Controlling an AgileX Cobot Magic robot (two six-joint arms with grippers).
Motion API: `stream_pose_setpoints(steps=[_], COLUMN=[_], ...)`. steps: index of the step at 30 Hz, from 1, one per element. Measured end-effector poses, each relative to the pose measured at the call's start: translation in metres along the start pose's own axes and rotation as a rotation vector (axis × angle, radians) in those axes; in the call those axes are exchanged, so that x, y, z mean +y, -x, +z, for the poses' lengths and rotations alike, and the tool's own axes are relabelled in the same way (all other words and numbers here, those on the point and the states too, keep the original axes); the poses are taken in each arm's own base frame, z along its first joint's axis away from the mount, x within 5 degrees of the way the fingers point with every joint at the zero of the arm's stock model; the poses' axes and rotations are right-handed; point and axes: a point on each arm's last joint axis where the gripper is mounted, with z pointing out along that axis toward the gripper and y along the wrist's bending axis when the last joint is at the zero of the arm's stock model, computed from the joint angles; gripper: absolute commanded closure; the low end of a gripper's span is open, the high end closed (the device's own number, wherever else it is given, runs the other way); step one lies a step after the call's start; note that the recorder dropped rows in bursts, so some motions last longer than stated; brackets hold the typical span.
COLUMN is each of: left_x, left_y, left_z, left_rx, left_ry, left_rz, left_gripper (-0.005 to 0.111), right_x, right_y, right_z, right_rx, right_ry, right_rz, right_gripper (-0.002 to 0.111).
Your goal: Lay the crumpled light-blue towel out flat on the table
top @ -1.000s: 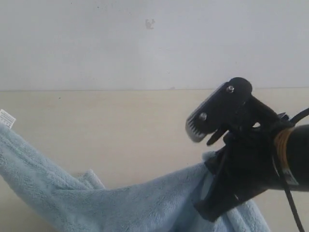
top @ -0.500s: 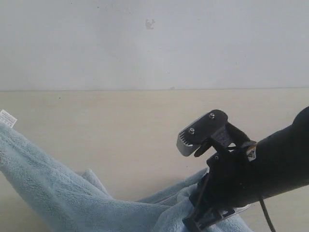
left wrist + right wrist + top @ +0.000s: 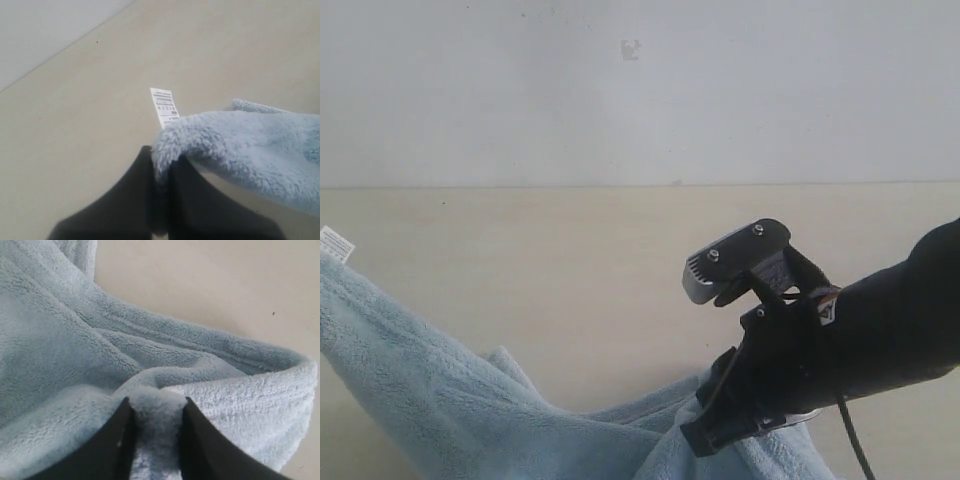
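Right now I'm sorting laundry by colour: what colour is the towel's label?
White with dark printed lines; the label shows best in the left wrist view.

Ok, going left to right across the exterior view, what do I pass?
label → towel → right gripper → arm

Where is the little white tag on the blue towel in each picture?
Exterior view: the tag sits at the far left edge, atop the towel.
Left wrist view: tag near the middle, just past the left pincer.
Right wrist view: not in it.
Shared landmark: the towel.
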Motion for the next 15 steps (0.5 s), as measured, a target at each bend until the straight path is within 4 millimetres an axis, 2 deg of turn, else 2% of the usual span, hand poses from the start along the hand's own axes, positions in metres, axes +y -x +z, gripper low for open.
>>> stream_pose_setpoints(steps=[5,6,9,10,15], left_x=[0.000,0.000,0.000,0.000,0.000], left_y=[0.000,0.000,0.000,0.000,0.000], left_z=[0.000,0.000,0.000,0.000,0.000], left_rx=[0.000,0.000,0.000,0.000,0.000], left_ry=[0.000,0.000,0.000,0.000,0.000], left_rz=[0.000,0.000,0.000,0.000,0.000], left_gripper=[0.103,0.103,0.103,0.103,0.103], right_x=[0.000,0.000,0.000,0.000,0.002], right_y=[0.000,0.000,0.002,0.003,0.011], right_z=[0.000,0.000,-0.002,-0.004,-0.037], right_rx=[-0.002,-0.004,-0.022,-0.034,-0.157], right_ry=[-0.001,-0.002,-0.006,-0.007,-0.014], right_rz=[0.005,0.005,0.004,0.003,0.002], right_gripper=[0.084,0.088,0.109,0.108,0.108])
